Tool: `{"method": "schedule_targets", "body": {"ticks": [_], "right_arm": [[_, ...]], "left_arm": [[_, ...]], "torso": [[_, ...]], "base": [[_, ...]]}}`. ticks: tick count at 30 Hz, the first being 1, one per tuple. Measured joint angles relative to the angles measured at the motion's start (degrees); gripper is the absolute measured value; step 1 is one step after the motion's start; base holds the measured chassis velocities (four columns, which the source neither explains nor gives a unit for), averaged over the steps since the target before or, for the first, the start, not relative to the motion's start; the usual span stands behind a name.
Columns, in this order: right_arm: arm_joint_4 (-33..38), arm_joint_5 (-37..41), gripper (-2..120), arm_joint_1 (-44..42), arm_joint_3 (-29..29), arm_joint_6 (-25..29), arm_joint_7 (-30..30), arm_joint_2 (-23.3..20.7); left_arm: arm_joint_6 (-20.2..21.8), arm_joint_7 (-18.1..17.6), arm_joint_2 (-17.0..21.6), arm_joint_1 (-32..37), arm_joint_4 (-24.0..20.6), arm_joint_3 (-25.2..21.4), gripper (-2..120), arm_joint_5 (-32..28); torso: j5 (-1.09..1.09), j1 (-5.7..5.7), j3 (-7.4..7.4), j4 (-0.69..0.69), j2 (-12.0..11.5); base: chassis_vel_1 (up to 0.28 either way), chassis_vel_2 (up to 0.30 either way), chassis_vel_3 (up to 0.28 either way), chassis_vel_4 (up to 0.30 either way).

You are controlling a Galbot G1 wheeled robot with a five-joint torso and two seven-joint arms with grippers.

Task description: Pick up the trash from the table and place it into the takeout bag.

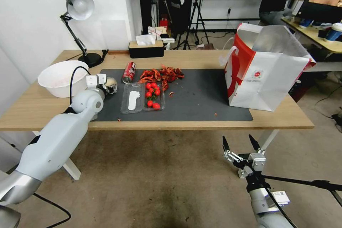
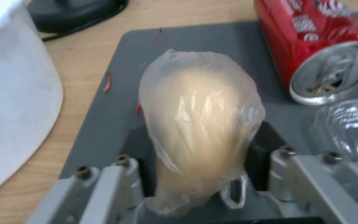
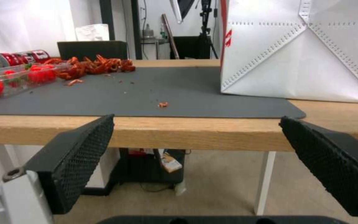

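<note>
A plastic-wrapped beige lump (image 2: 199, 105) of trash lies at the left end of the dark mat (image 1: 203, 96) on the table (image 1: 199, 125). My left gripper (image 2: 202, 161) is shut on it, a black pad pressing each side; it is also visible from the head camera (image 1: 108, 84). A red drink can (image 1: 129, 72) lies on its side just past the lump (image 1: 111, 81). The takeout bag (image 1: 263, 74) stands open at the right end of the table. My right gripper (image 1: 240, 142) hangs open and empty below the table's front edge, facing the bag (image 3: 299, 49).
A large white basin (image 1: 58, 78) sits left of the mat, close to my left arm. A clear tray of cherry tomatoes (image 1: 153, 94) and a pile of red shells (image 1: 162, 74) lie mid-mat. A desk lamp (image 1: 80, 7) and tissue box (image 1: 146, 48) stand at the back.
</note>
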Motion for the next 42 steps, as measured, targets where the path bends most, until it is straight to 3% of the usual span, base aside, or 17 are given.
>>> {"method": "schedule_targets", "body": {"ticks": [3,4,6,8,12,19,21,22,25,26,33,35,36,38,42], "right_arm": [[0.0,0.0,100,0.0,0.0,0.0,0.0,0.0],[0.0,0.0,100,0.0,0.0,0.0,0.0,0.0],[0.0,0.0,100,0.0,0.0,0.0,0.0,0.0],[0.0,0.0,100,0.0,0.0,0.0,0.0,0.0],[0.0,0.0,100,0.0,0.0,0.0,0.1,0.1],[0.1,-0.1,100,0.0,0.0,-0.1,0.1,0.0],[0.3,-0.2,100,-0.1,0.0,-0.1,0.3,0.0],[0.3,-0.2,100,-0.1,0.0,-0.1,0.3,0.0],[0.4,-0.2,100,-0.2,0.0,-0.1,0.4,-0.1],[0.4,-0.2,100,-0.2,0.0,-0.1,0.4,-0.1],[1.0,-0.2,100,-0.5,0.1,-0.3,0.5,-0.2],[1.0,-0.2,100,-0.5,0.1,-0.3,0.5,-0.2],[1.1,-0.3,100,-0.6,0.1,-0.3,0.5,-0.2],[1.2,-0.4,100,-0.6,0.0,-0.4,0.5,-0.1],[1.3,-0.5,100,-0.7,0.0,-0.4,0.5,0.0]], "left_arm": [[0.0,0.0,0.0,0.0,0.0,0.0,41,0.0],[-0.5,0.2,0.1,0.1,-0.1,-0.1,25,0.1],[-0.6,0.3,0.1,0.1,-0.2,-0.1,25,0.1],[-1.1,0.8,0.2,0.3,-0.4,-0.3,14,0.5],[-2.8,2.6,0.5,0.9,-1.3,-0.9,5,1.8],[-6.8,5.7,1.2,1.6,-3.1,-1.9,5,2.5],[-12.4,10.9,1.8,1.7,-4.2,-2.5,5,2.2],[-12.4,10.9,1.8,1.7,-4.2,-2.5,5,2.2],[-17.4,18.2,2.0,1.0,-4.2,-3.0,5,2.2],[-17.4,18.2,2.0,1.0,-4.2,-3.0,5,2.2],[-28.2,30.6,1.0,-4.2,-1.9,0.2,5,1.3],[-28.3,30.8,0.9,-4.3,-1.8,0.3,5,1.2],[-30.4,33.6,-0.5,-8.0,-0.2,2.8,5,0.3],[-31.4,35.2,-1.8,-11.4,1.2,4.8,5,-0.4],[-31.9,36.4,-3.0,-14.0,2.3,6.5,5,-0.9]], "torso": [[0.0,0.0,0.0,0.0,0.0],[0.01,0.0,0.0,0.0,0.0],[0.0,0.0,0.0,0.0,0.0],[0.0,0.0,0.0,0.0,0.0],[0.0,0.0,0.0,0.0,0.0],[0.0,0.0,0.0,0.01,0.0],[0.01,0.0,0.0,0.0,0.0],[0.01,0.0,0.0,0.0,0.0],[0.0,-0.01,0.0,0.0,0.0],[0.0,-0.01,0.0,0.0,0.0],[0.0,0.0,0.0,0.01,0.0],[0.0,0.0,0.0,0.01,0.0],[0.0,0.0,0.0,0.0,0.0],[0.01,0.0,0.0,0.0,0.0],[0.02,0.0,0.0,-0.01,0.0]], "base": [[0.0,0.0,0.0,0.0],[0.0,0.0,0.0,0.0],[0.0,0.0,0.0,0.0],[0.0,0.0,0.0,0.0],[0.0,0.0,0.0,0.0],[0.0,0.0,0.0,0.0],[0.0,0.0,0.0,0.0],[0.0,0.0,0.0,0.0],[0.0,0.0,0.0,0.0],[0.0,0.0,0.0,0.0],[0.0,0.0,0.0,0.0],[0.0,0.0,0.0,0.0],[0.0,0.0,0.0,0.0],[0.0,0.0,0.0,0.0],[0.0,0.0,0.0,0.0]]}}
